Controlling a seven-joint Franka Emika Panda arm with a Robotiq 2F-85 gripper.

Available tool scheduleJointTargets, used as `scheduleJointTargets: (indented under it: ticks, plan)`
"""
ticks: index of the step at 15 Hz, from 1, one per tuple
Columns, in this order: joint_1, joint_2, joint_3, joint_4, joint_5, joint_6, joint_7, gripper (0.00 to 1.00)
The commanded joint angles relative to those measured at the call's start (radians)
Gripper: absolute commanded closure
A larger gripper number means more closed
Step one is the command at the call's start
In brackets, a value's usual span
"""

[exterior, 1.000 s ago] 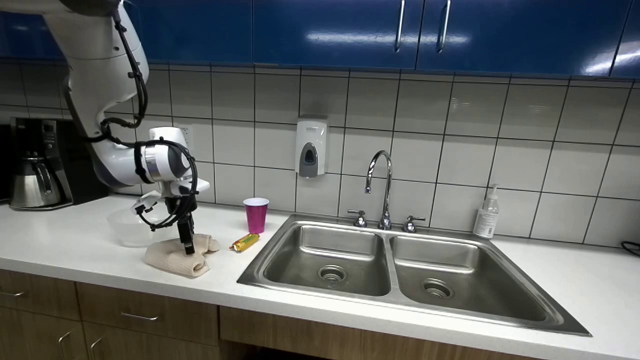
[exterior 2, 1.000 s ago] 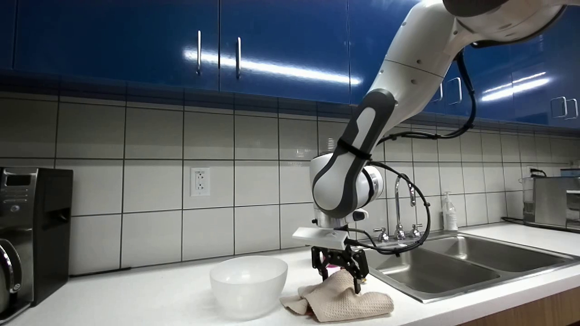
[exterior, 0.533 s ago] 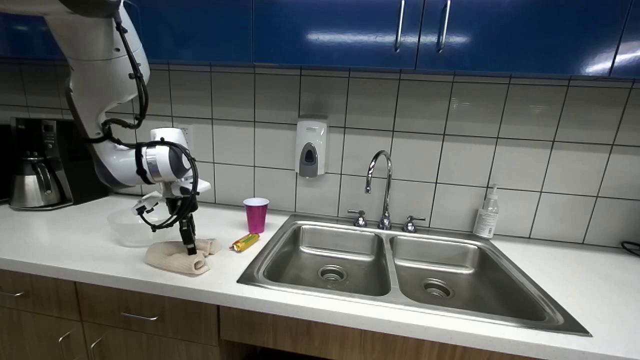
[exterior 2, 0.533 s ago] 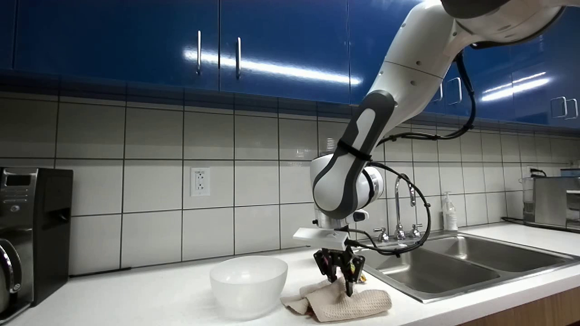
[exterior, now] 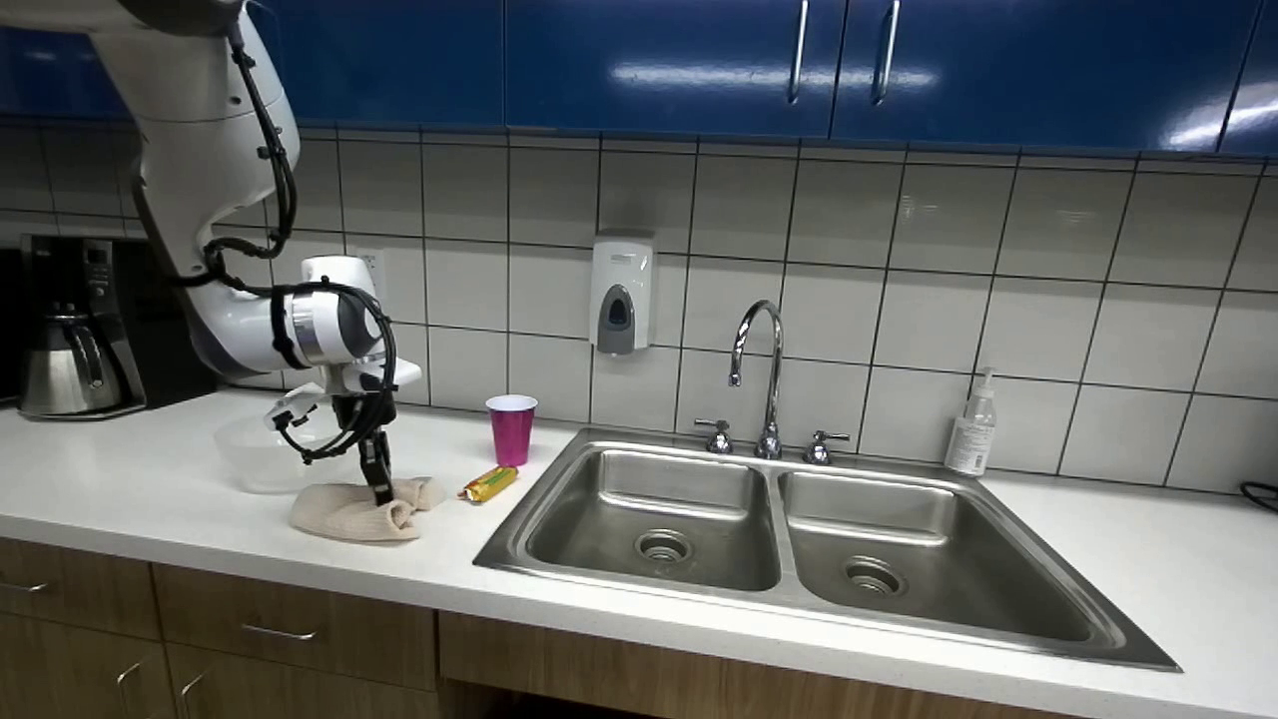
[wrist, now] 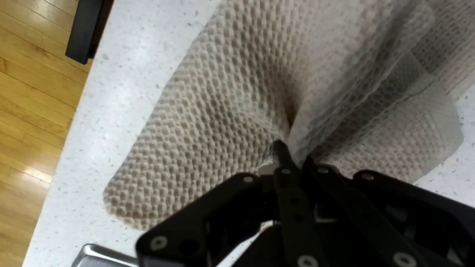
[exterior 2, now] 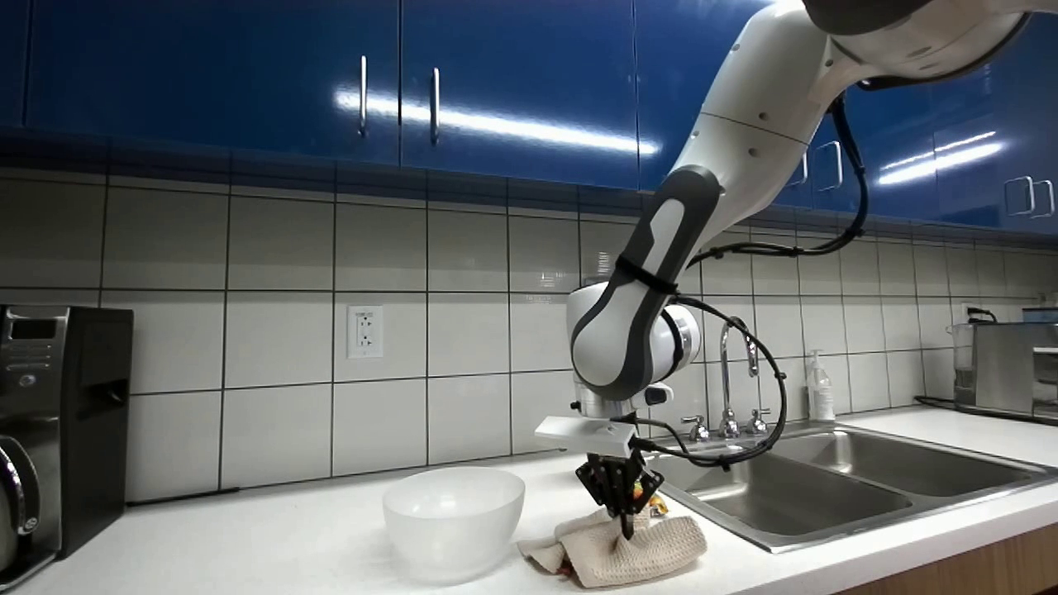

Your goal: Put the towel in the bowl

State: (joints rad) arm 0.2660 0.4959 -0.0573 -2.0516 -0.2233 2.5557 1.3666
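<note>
Both exterior views face the tiled wall (exterior: 741, 210) across the counter (exterior 2: 273, 545) from well back, sharing sink (exterior: 545, 501), towel (exterior 2: 632, 562) and bowl (exterior 2: 455, 529); the wrist view looks down past the gripper (wrist: 295, 156), close above the towel.

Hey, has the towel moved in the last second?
Yes, slightly: in an exterior view, the right end of the towel has drawn left, away from the sink.

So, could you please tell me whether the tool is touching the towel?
Touching. The wrist view shows it plainly: the tool is shut on the towel, with a fold pinched between its jaws.
</note>
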Motion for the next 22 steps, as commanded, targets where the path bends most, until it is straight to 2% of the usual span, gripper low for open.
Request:
scheduleJointTargets:
  ticks: [1, 8, 22]
  plan:
    - [0.011, -0.025, -0.012, -0.016, 0.011, 0.028, 0.007, 0.99]
    - [0.019, -0.163, -0.012, -0.077, -0.007, 0.106, -0.007, 0.99]
    - [-0.013, -0.444, 0.044, -0.139, -0.080, 0.135, 0.005, 0.99]
